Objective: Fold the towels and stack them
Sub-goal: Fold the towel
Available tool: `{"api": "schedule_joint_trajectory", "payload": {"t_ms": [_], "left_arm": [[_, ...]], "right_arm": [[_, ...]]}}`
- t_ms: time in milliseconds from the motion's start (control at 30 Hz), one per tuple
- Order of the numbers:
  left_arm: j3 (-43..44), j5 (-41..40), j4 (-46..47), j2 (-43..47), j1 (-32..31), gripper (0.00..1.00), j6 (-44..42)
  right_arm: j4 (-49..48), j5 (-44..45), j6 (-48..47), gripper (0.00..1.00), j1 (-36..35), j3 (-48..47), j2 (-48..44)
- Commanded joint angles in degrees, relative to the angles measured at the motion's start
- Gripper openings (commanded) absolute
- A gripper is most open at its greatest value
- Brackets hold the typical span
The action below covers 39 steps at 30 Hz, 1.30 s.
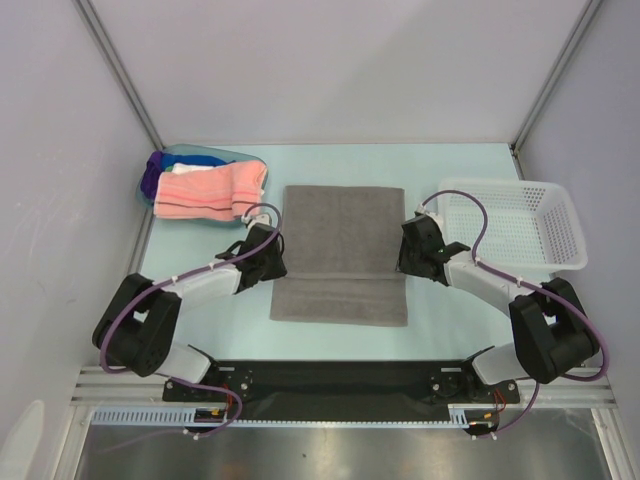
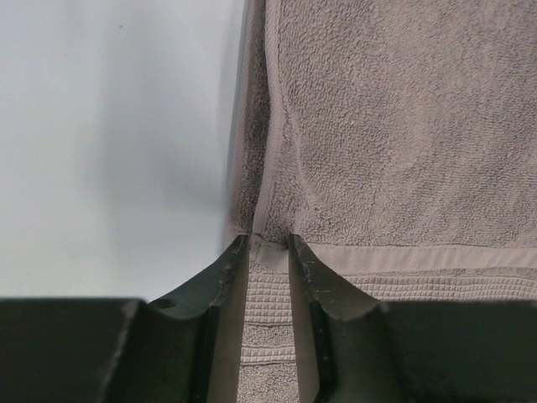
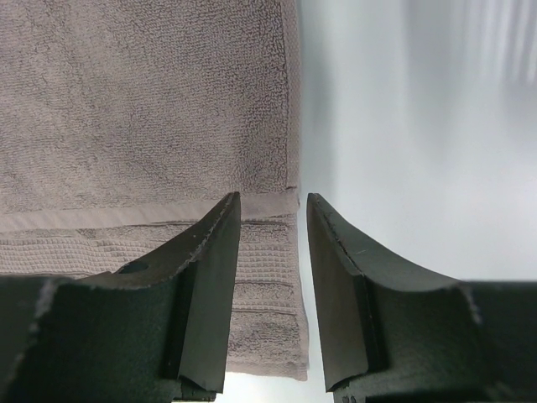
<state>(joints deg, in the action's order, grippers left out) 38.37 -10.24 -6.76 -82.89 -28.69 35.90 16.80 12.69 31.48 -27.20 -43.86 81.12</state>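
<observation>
A grey towel [image 1: 343,245] lies flat in the middle of the table, its far part folded over the near part, with the folded hem lying across it. My left gripper [image 1: 272,262] is low at the towel's left edge, at the hem's end. In the left wrist view my left gripper [image 2: 268,242] is narrowly open, with flat grey towel [image 2: 394,126] showing in the gap. My right gripper [image 1: 408,262] is at the right edge. In the right wrist view my right gripper [image 3: 273,200] is open and straddles the grey towel's [image 3: 143,101] right edge.
A translucent blue tub [image 1: 205,154] at the back left holds a folded salmon pink towel [image 1: 205,192] on top of white, purple and blue cloth. A white mesh basket [image 1: 545,228] stands at the right, just beyond my right arm.
</observation>
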Motion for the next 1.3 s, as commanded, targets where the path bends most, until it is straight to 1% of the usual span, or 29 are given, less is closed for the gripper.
{"api": "schedule_joint_trajectory", "payload": {"t_ms": [0, 100, 133, 200, 233, 300, 333, 400, 433, 533, 867, 933, 1000, 1033, 1100, 1133, 1267], "left_arm": [[2.85, 0.22, 1.84, -0.6, 0.56, 0.3, -1.27], [3.11, 0.04, 1.58, -0.87, 0.56, 0.24, -1.53], [3.29, 0.04, 1.58, -1.04, 0.56, 0.21, -1.62], [3.55, 0.13, 1.58, -1.13, 0.56, 0.19, -1.89], [3.64, 0.22, 1.58, -1.39, 0.56, 0.15, -1.89], [3.9, 0.31, 1.58, -1.66, 0.56, 0.13, -1.97], [3.91, 0.4, 1.67, -1.83, 0.56, 0.09, -2.06], [3.99, 0.66, 1.75, -1.92, 0.56, 0.07, -2.06], [4.08, 0.66, 1.84, -2.01, 0.56, 0.04, -2.06], [4.17, 0.84, 1.93, -2.18, 0.56, 0.0, -2.15], [3.99, 1.36, 2.81, -2.89, 0.56, 0.0, -2.33], [3.91, 1.36, 2.9, -2.98, 0.56, 0.0, -2.41], [3.91, 1.36, 2.99, -3.06, 0.56, 0.0, -2.59], [3.91, 1.28, 2.99, -3.06, 0.56, 0.0, -2.59], [3.9, 1.36, 2.99, -2.98, 0.56, 0.0, -2.68], [3.82, 1.36, 3.07, -3.06, 0.56, 0.0, -2.68], [3.99, 1.36, 3.16, -3.15, 0.56, 0.0, -2.77]], "right_arm": [[-1.68, 1.46, 0.51, 0.42, -0.22, 0.53, 0.26], [-1.59, 1.55, 0.51, 0.42, -0.22, 0.53, 0.35], [-1.5, 1.64, 0.51, 0.43, -0.22, 0.53, 0.35], [-1.42, 1.81, 0.33, 0.43, -0.22, 0.53, 0.35], [-1.33, 1.99, 0.42, 0.43, -0.31, 0.44, 0.44], [-1.33, 2.08, 0.33, 0.43, -0.31, 0.44, 0.53], [-1.33, 2.16, 0.24, 0.43, -0.31, 0.44, 0.44], [-1.24, 2.17, 0.16, 0.43, -0.31, 0.44, 0.53], [-1.24, 2.25, 0.07, 0.43, -0.31, 0.35, 0.53], [-1.33, 2.17, 0.16, 0.43, -0.48, 0.53, 0.79], [-2.91, 2.16, 0.86, 0.43, -1.1, 0.7, 3.43], [-3.09, 2.08, 0.86, 0.41, -1.1, 0.7, 4.04], [-3.26, 2.08, 1.12, 0.37, -1.1, 0.7, 4.13], [-3.35, 2.08, 1.12, 0.32, -1.1, 0.7, 4.22], [-3.35, 1.99, 1.12, 0.29, -1.01, 0.7, 4.04], [-3.26, 1.99, 1.04, 0.25, -1.1, 0.61, 4.13], [-3.26, 1.99, 0.86, 0.2, -0.84, 0.53, 4.39]]}}
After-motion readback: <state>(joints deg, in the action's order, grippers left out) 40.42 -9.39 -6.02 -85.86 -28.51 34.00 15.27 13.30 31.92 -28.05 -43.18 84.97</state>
